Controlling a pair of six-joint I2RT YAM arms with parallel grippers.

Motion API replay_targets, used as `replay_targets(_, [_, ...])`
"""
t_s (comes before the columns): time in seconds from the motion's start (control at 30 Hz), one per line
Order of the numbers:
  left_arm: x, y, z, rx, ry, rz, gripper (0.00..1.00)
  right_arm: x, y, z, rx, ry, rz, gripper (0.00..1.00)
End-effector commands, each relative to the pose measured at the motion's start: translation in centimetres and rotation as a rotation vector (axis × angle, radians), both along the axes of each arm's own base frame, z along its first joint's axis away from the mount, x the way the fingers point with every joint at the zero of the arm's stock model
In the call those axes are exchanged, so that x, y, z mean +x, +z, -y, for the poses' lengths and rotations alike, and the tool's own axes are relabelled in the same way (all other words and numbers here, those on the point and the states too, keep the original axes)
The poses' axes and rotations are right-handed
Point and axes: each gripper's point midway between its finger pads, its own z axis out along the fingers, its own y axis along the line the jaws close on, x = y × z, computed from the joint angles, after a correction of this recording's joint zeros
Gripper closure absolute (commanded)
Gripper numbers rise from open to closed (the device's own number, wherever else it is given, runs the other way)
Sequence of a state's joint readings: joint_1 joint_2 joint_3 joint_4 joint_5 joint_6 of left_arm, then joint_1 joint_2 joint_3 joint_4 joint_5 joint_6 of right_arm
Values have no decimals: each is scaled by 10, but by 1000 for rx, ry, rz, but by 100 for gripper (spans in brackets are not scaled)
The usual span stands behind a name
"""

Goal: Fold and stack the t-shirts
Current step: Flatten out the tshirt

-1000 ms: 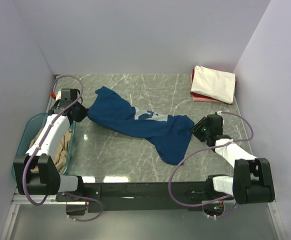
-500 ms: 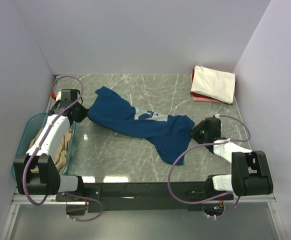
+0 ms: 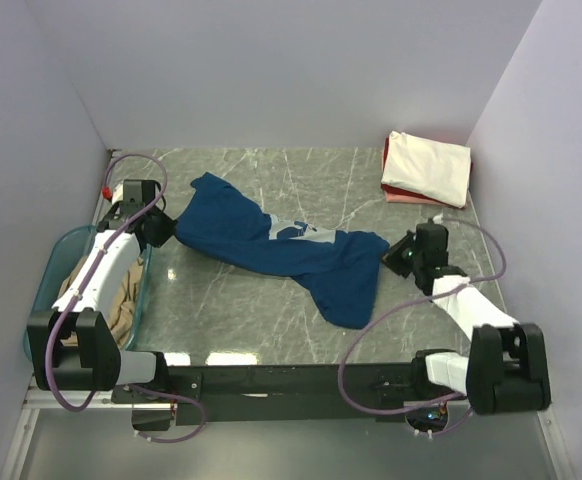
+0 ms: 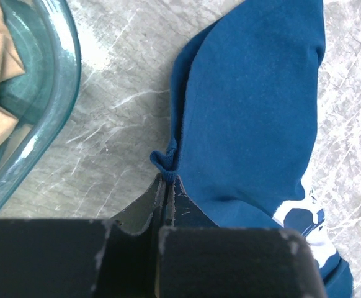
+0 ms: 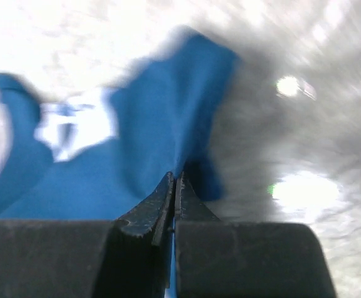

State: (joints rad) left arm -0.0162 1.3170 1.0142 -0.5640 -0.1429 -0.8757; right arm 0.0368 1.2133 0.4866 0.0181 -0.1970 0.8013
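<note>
Mid-table: navy blue cloth t-shirt [image 3: 291, 255] stretched diagonally — open grey marble tabletop [image 3: 321, 175] behind it and along near edge. Left edge blocked by translucent teal plastic tub [image 3: 41, 295]; far-right corner by folded cream tee [image 3: 428, 167].

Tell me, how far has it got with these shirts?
Done: a cream shirt lies folded on a red shirt in the far corner. In hand: the left gripper and right gripper pinch opposite ends of the unfolded blue shirt. Remaining: folding it, plus the tan cloth in the tub.
</note>
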Motion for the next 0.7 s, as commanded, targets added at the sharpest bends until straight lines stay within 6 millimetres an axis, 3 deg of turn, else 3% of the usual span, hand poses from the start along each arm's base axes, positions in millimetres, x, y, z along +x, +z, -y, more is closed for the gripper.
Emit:
replay_targets(0.0, [-2, 20, -8, 41, 10, 43, 99, 11, 73, 2, -36, 30, 125, 100])
replay_targets(0.07, [-4, 22, -9, 44, 13, 42, 99, 14, 111, 4, -46, 37, 202, 100])
replay_targets(0.2, [-15, 20, -9, 31, 28, 35, 99, 1, 150, 7, -58, 51, 243, 100])
replay_targets(0.27, [-24, 9, -9, 22, 41, 16, 99, -5, 174, 9, -71, 49, 300, 100])
replay_targets(0.37, [-35, -6, -5, -5, 45, -4, 99, -14, 192, 11, -94, 51, 331, 100])
replay_targets(0.5, [-40, -33, 4, -50, 30, -49, 95, -13, 187, 11, -104, 64, 315, 100])
replay_targets(0.67, [-26, -53, 16, -87, -30, -93, 80, 1, 167, 9, -99, 77, 279, 100])
